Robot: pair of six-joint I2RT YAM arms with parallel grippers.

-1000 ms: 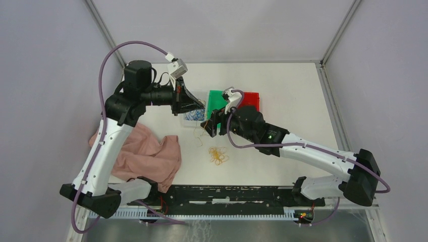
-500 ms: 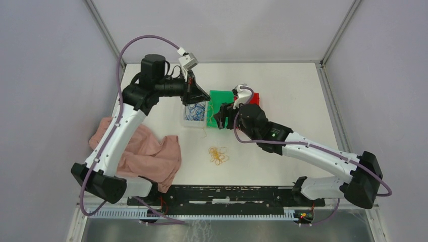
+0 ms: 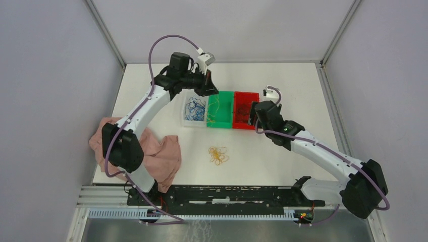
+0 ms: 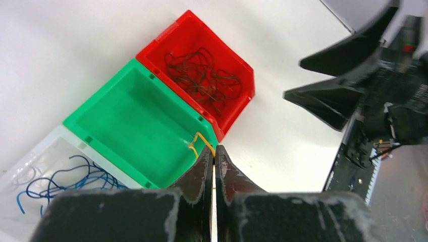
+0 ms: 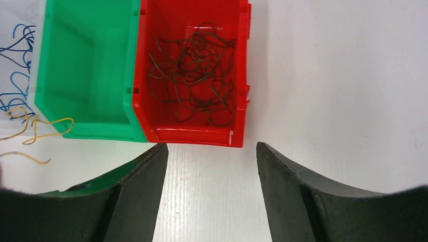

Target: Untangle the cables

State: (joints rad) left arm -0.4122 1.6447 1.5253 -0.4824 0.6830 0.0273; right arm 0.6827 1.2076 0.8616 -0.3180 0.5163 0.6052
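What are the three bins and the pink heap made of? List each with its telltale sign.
Red bin and green bin: probably moulded plastic, with smooth, slightly glossy walls and stepped rims.
Clear bin: translucent plastic, by its pale, see-through walls.
Pink heap: soft matte cloth, lying in folds and creases.

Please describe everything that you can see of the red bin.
The red bin is a small rectangular box with an open top, plastic by its look, with smooth glossy walls and a thicker rim. It stands upright on the white table, its left side pressed against the green bin. Inside lies a loose tangle of thin dark brown wires, covering much of the floor. The right gripper hangs open near its front wall and does not seem to touch it.
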